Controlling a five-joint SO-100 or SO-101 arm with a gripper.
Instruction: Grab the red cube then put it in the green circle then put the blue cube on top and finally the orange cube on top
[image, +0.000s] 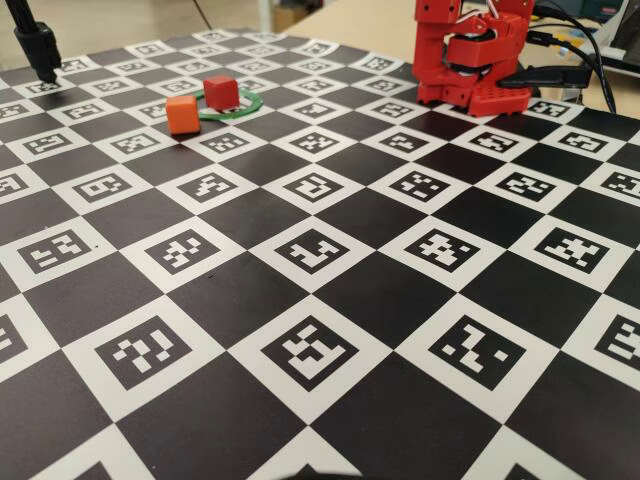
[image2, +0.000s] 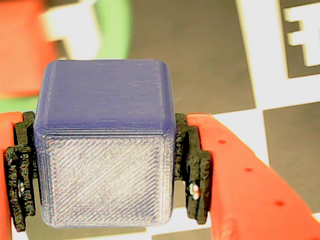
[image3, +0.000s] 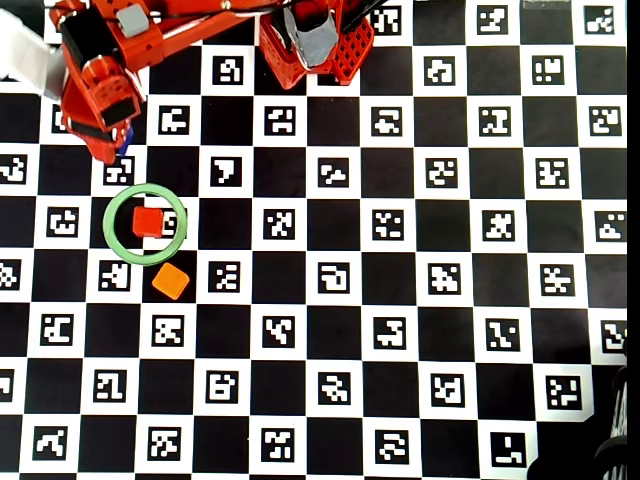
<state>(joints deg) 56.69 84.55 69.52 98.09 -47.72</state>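
My gripper (image2: 105, 170) is shut on the blue cube (image2: 105, 145), which fills the wrist view between the black pads (image2: 192, 165). In the overhead view the gripper (image3: 115, 145) hangs just beyond the green circle (image3: 146, 223), with only a sliver of the blue cube (image3: 124, 137) showing. The red cube (image3: 149, 221) sits inside the green circle (image: 235, 108). The red cube (image: 221, 92) is upright on the board. The orange cube (image3: 171, 281) lies just outside the ring, next to it (image: 182, 114). In the wrist view the ring (image2: 112, 27) and the red cube (image2: 20, 50) are blurred.
The board is a black and white checker of printed markers (image: 310, 350). The red arm base (image: 470, 60) stands at the back right with cables behind it. A black stand (image: 38, 48) is at the back left corner.
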